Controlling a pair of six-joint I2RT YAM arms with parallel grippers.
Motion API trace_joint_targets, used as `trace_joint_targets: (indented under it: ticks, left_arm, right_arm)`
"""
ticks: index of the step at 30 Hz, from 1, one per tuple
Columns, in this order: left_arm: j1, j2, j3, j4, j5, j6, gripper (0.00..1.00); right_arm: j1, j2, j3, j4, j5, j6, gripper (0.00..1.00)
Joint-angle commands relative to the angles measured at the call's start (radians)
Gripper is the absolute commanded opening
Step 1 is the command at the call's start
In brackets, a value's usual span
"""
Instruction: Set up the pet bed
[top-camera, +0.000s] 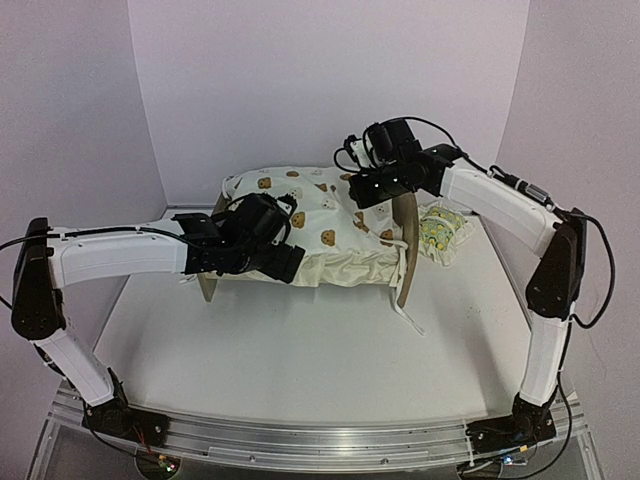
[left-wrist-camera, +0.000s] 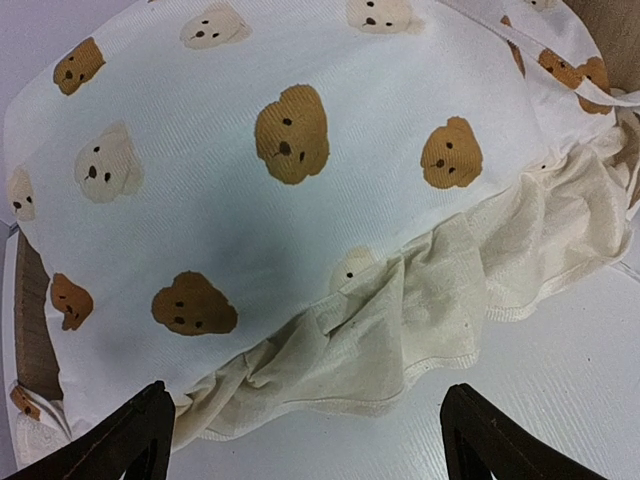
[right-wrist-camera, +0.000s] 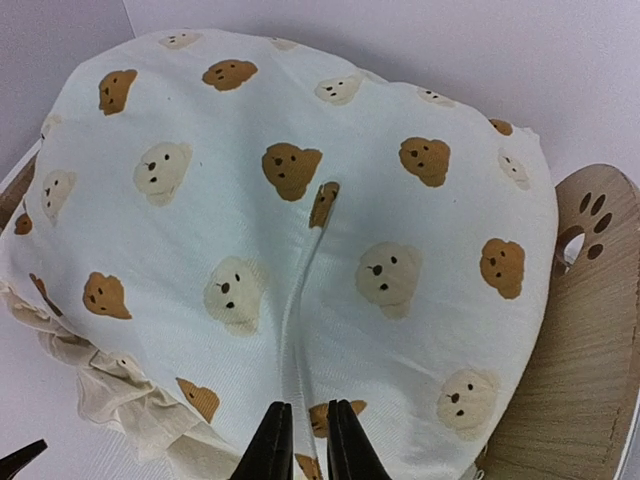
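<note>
Right gripper (right-wrist-camera: 310, 445): jaws drawn almost together, only a slit between the tips, low over the near part of the cushion (right-wrist-camera: 300, 250). A narrow fabric strap (right-wrist-camera: 298, 310) runs down the cushion to those tips; whether it is pinched cannot be told. The placement suits tugging or flattening the cover at this end.

Left gripper (left-wrist-camera: 310, 440): jaws spread wide, holding nothing, level with the cushion's ruffled hem (left-wrist-camera: 420, 320) on the long side, probably ready to take the hem and square the cushion up.

The cushion covers the bed (top-camera: 405, 250), which stands at the back middle of the table (top-camera: 300, 370) between the two arms. Only its arched end boards show, one with paw-shaped cut-outs (right-wrist-camera: 590, 215); the base is hidden. The cushion bulges and overhangs the near side, so it appears not fully seated.

A lemon-print pillow (top-camera: 440, 232) lies on the table just beside the right end board, outside the bed. A loose tie (top-camera: 410, 312) trails on the table below that board and could snag a finger.
</note>
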Motion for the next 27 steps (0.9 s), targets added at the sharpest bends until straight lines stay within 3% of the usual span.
trace_joint_targets:
  ticks: [1, 11, 24, 27]
  left_arm:
    - [0.002, 0.007, 0.047, 0.012, -0.017, 0.001, 0.94]
    - [0.003, -0.018, 0.02, -0.003, 0.004, -0.025, 0.94]
    - [0.003, -0.052, -0.024, 0.0, 0.012, -0.04, 0.94]
    - [0.002, -0.05, -0.024, 0.001, 0.016, -0.04, 0.94]
  right_arm:
    - [0.0, -0.07, -0.04, 0.015, 0.003, -0.016, 0.15]
    - [0.0, -0.023, -0.055, 0.014, -0.005, -0.012, 0.35]
    - [0.0, 0.025, -0.094, 0.012, -0.014, 0.0, 0.36]
    - [0.0, 0.03, -0.096, 0.012, -0.01, 0.0, 0.3]
